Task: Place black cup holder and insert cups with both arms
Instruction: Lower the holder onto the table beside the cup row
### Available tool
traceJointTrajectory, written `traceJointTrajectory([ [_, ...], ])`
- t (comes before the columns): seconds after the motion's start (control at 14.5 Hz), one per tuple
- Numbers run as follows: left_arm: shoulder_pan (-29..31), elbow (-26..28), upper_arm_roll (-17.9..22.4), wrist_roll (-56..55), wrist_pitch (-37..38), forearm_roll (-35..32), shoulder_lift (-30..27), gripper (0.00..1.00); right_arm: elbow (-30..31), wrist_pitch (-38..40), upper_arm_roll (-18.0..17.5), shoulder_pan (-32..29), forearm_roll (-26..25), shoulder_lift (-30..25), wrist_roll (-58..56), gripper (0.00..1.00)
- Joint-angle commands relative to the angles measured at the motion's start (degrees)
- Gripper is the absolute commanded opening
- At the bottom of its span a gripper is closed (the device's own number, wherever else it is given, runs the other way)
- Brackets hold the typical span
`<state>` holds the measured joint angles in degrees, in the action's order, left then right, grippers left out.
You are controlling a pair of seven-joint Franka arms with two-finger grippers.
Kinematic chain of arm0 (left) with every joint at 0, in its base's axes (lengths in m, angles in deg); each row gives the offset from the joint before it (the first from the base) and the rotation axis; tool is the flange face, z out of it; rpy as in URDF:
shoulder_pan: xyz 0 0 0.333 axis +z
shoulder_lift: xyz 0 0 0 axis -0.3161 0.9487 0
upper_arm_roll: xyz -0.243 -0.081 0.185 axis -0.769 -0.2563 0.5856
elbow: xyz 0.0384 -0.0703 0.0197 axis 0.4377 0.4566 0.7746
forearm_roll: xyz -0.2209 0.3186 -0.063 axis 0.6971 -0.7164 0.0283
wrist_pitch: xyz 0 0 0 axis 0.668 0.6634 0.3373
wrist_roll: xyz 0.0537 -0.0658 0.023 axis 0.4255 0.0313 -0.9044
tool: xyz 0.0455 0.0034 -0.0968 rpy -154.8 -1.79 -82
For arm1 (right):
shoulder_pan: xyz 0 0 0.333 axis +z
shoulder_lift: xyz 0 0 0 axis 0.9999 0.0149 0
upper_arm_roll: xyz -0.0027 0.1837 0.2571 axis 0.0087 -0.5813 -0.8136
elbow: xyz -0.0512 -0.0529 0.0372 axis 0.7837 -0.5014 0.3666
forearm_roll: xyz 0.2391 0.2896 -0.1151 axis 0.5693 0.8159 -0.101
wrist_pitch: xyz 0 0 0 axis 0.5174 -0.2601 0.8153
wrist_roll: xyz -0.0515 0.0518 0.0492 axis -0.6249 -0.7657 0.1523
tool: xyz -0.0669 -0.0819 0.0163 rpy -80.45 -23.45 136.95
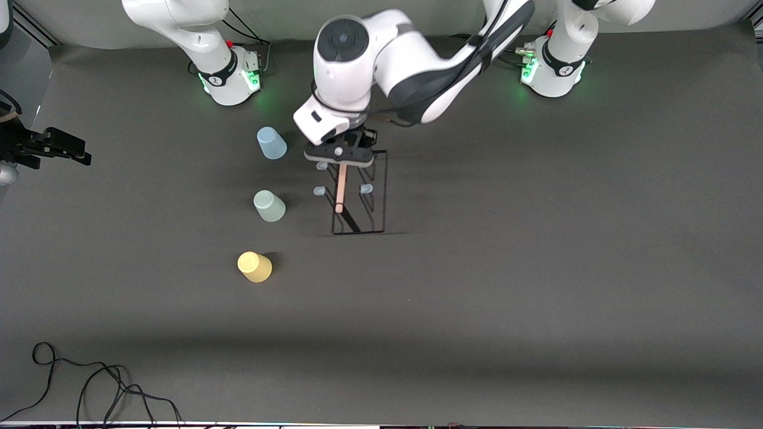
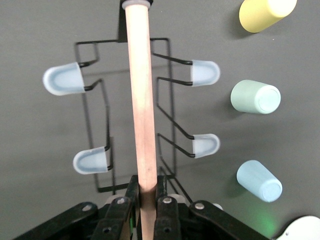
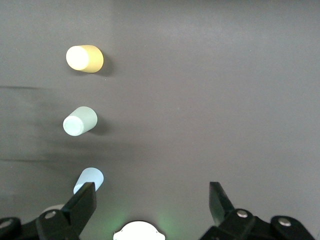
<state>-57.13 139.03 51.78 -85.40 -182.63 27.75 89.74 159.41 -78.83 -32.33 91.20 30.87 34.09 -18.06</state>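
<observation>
The black cup holder hangs above the grey worktop beside three upside-down cups. Left gripper pinches its wooden handle; lower it level before releasing. Right gripper waits near the edge, jaws spread.

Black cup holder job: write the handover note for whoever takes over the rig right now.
Left tool: shut on the wooden handle of the black cup holder, near the handle's end toward the robots' bases.
Right tool: open, holding nothing, waiting over bare table near the right arm's end.
Cups: the blue cup, green cup and yellow cup stand upside down in a row beside the holder, toward the right arm's end; yellow is nearest the front camera.
Done: holder gripped; it is held above the table.
Left: release the holder, then put all three cups on its pegs. No peg carries a cup yet.
</observation>
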Motion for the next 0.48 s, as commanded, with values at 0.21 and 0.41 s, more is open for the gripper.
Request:
traceJointTrajectory([
  [0.21, -0.8, -0.3, 0.6, -1.0, -5.2, -1.2, 4.8, 0.00, 0.5, 0.5, -0.3, -0.3, -0.2, -1.1, 0.4, 1.00],
  [0.41, -0.8, 0.9, 0.6, -1.1, -6.9, -0.9, 5.0, 0.00, 0.5, 0.5, -0.3, -0.3, -0.2, -1.1, 0.4, 1.00],
])
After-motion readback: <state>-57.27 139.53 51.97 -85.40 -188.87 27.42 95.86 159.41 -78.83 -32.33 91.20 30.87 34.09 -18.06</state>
